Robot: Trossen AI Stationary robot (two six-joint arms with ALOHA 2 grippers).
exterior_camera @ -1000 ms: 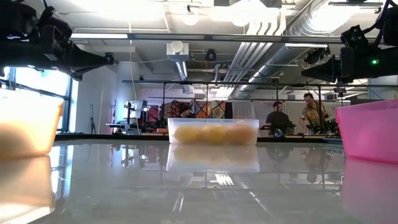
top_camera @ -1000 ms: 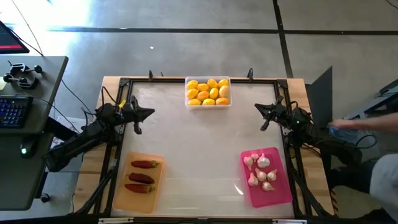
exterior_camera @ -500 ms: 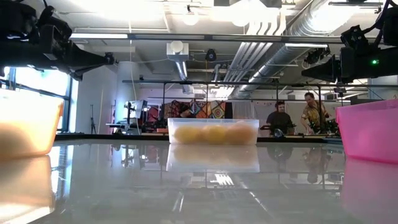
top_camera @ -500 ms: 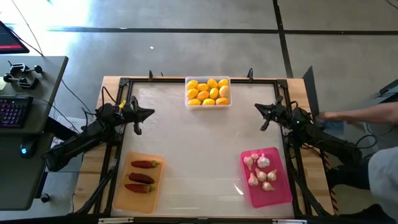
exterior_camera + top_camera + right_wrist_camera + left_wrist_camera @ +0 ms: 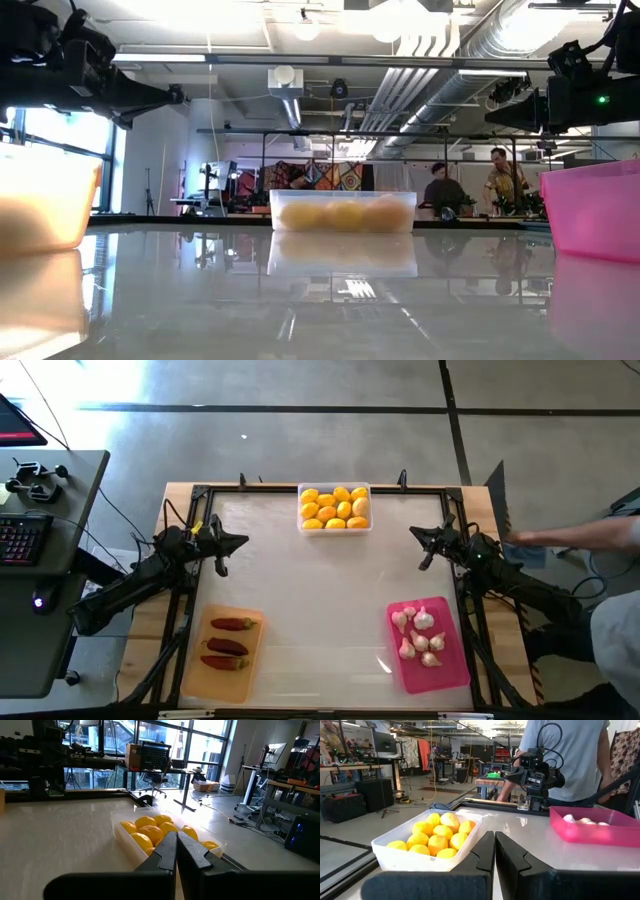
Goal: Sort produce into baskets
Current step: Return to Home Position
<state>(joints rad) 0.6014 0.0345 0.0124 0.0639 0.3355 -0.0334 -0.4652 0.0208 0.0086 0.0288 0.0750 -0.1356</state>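
A clear basket at the table's far middle holds several yellow-orange fruits. An orange basket at the near left holds three dark red chili peppers. A pink basket at the near right holds several whitish garlic bulbs. My left gripper is shut and held level above the table's left edge. My right gripper is shut and held level above the right edge. Both point toward the table's middle and hold nothing.
The white tabletop lies bare between the three baskets. A person stands just beyond the table's right edge, an arm reaching past the far side of the right arm. A desk with a keyboard stands to the left.
Both grippers have kept still. The person's arm beyond the table's right edge has shifted a little; the baskets and produce stay where they were.
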